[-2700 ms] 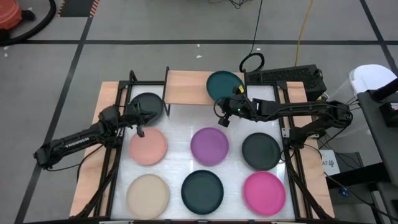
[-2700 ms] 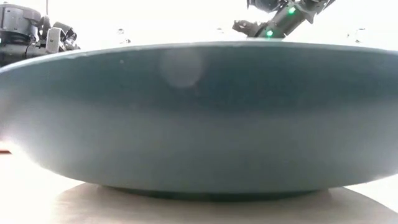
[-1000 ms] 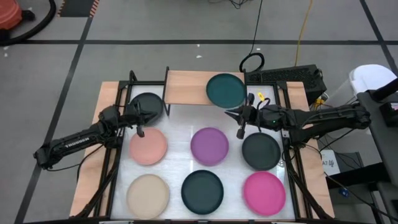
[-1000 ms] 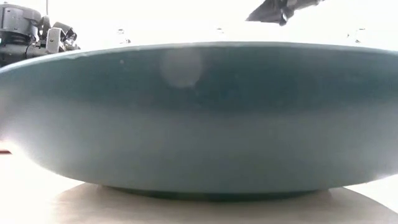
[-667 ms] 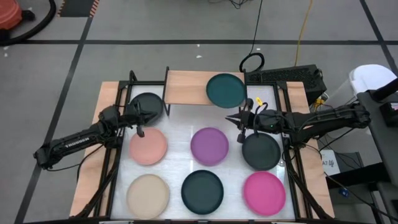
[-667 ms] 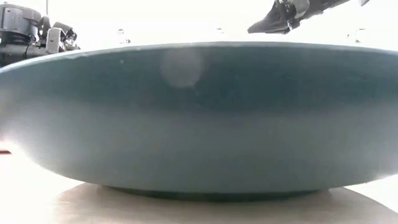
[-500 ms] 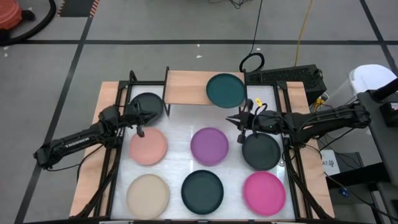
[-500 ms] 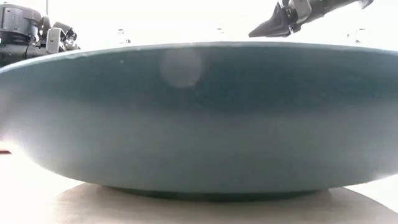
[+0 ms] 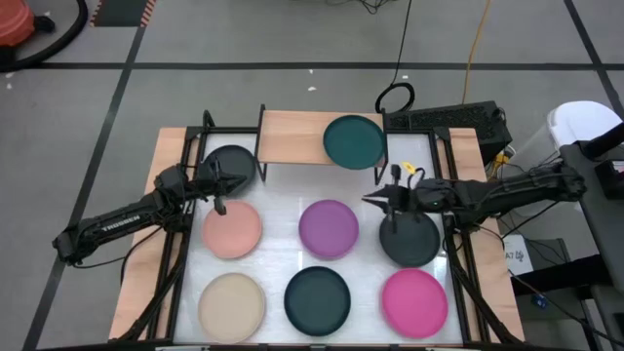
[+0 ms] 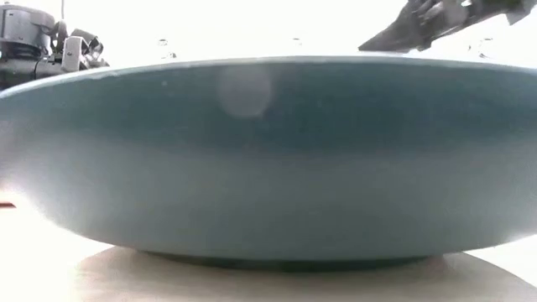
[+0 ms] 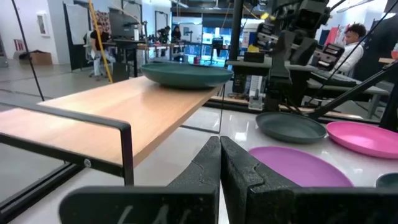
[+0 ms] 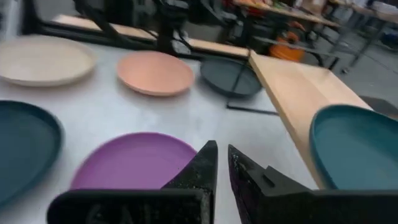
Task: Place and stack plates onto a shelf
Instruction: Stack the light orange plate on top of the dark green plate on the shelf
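Observation:
The light-wood shelf [image 9: 292,136] stands at the table's far edge, and a dark teal plate [image 9: 354,141] lies on its right end. It also shows in the right wrist view [image 12: 357,146]. My right gripper [image 9: 368,200] is shut and empty. It hovers between the purple plate [image 9: 329,229] and the black plate [image 9: 409,237], near the shelf. My left gripper [image 9: 234,179] is shut and empty over a second black plate [image 9: 232,164] beside the shelf's left end. Salmon [image 9: 232,229], beige [image 9: 232,302], dark teal [image 9: 317,300] and magenta [image 9: 414,302] plates lie flat on the table.
Black metal frames [image 9: 180,244] run along the table's left and right sides. The near dark teal plate [image 10: 268,159] fills the low view. A black coiled cable [image 9: 395,97] and a black box [image 9: 448,122] lie behind the shelf's right end.
My right gripper, shut and empty, has drawn back from the shelf toward the table's right and near edges and now hovers by the far rim of the right black plate. The dark teal plate stays on the shelf.

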